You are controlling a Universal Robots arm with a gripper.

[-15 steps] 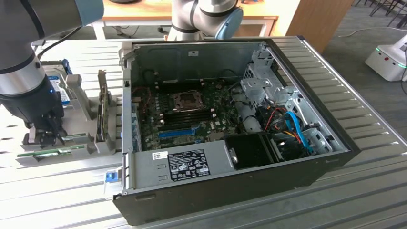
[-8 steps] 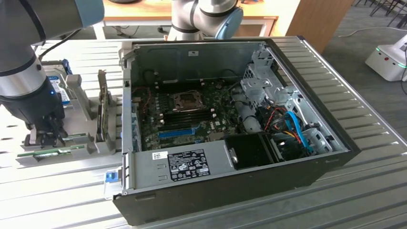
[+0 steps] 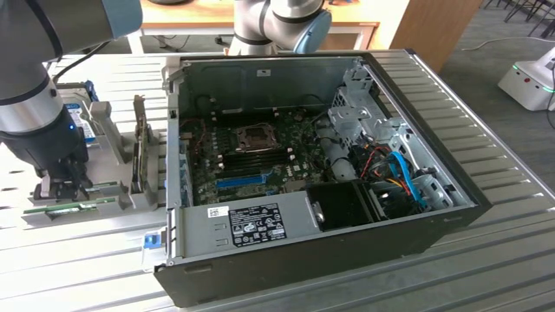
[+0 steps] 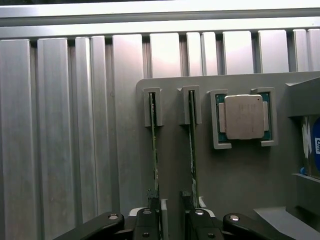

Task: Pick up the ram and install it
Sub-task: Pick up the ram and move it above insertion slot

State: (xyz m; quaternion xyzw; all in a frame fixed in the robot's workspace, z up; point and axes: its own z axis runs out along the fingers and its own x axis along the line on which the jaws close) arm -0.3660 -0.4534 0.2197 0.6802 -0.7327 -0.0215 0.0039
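Green ram (image 4: 154, 142) just beneath end effector (image 4: 169, 196)

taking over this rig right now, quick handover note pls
Gripper: fingers open, holding nothing, low over the near ends of the two ram sticks.
Ram: both stand on edge in the grey holder, on the exterior view's left of the open case.
Done: nothing lifted so far.
Left: the pickup, then the install into the memory slots.
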